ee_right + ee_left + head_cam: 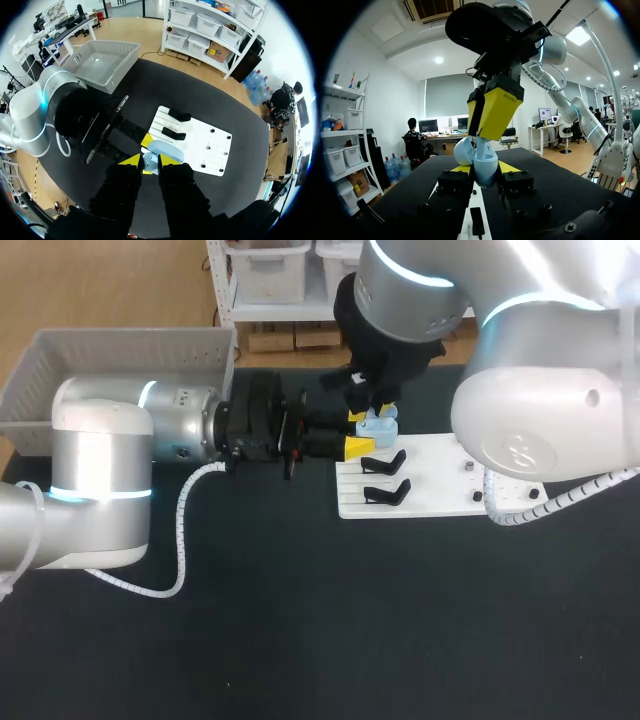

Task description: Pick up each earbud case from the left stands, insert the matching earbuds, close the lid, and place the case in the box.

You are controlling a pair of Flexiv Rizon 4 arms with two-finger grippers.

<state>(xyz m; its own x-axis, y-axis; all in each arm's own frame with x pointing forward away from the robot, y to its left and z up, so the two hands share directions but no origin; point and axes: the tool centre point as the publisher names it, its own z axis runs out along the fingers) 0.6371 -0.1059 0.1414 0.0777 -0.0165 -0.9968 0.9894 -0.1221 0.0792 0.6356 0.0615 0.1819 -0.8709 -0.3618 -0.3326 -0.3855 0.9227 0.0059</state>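
Observation:
A light-blue earbud case (485, 167) with its lid (166, 148) open sits between the yellow tips of my left gripper (486, 172), which is shut on it from both sides. My right gripper (495, 112) comes down from above, shut on a small light-blue earbud (481, 145) whose lower end reaches into the open case. In the head view the case (378, 425) hangs at the back-left corner of the white stand board (430, 502), with my left gripper (360, 432) beside it and my right gripper (382, 408) over it. In its own wrist view my right gripper (150, 161) has the earbud between its tips.
Two black stands (385, 462) (388, 492) stand bare on the board's left part. Small dark pegs (467, 468) dot its right part. The grey box (120, 365) is at the back left, behind my left arm.

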